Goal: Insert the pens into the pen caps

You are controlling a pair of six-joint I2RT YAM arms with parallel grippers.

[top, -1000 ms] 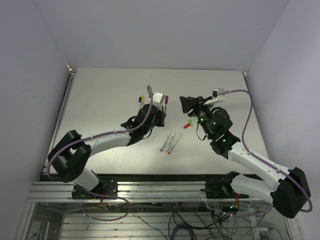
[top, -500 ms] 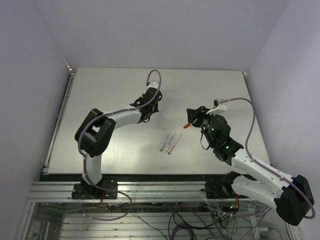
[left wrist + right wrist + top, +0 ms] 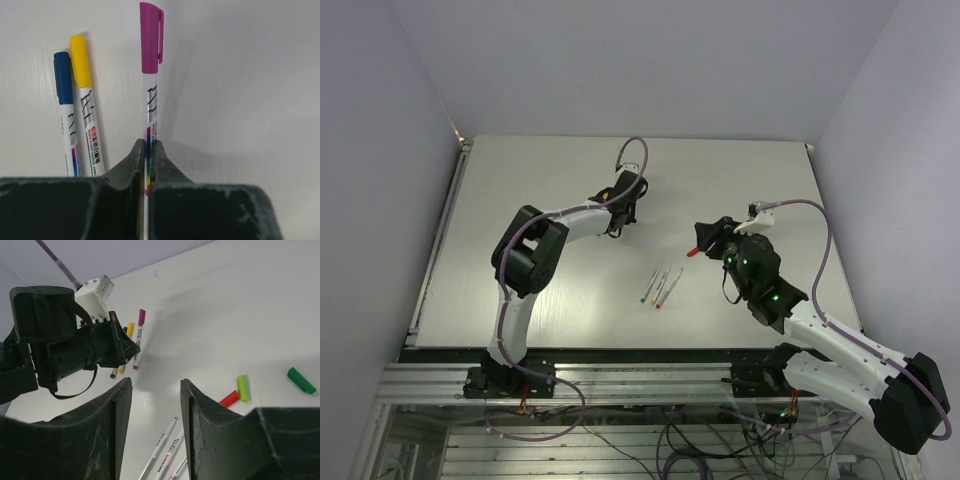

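My left gripper (image 3: 148, 145) is shut on the white barrel of a pen with a magenta cap (image 3: 150, 37), low over the table at the back centre (image 3: 623, 203). A blue-capped pen (image 3: 65, 105) and a yellow-capped pen (image 3: 86, 100) lie just left of it. My right gripper (image 3: 155, 382) is open and empty, above the table (image 3: 704, 238). Three uncapped pens (image 3: 660, 285) lie side by side below it (image 3: 165, 450). A red cap (image 3: 229, 399), a light green cap (image 3: 242, 387) and a dark green cap (image 3: 301, 380) lie loose beneath it.
The white table (image 3: 480, 276) ends at a metal rail along the near edge (image 3: 620, 375). Grey walls close in the back and both sides. The left arm reaches far across the table's back half.
The left arm has stretched toward the back, carrying the magenta-capped pen beside the blue and yellow ones. The right gripper has dropped toward the red cap, still open.
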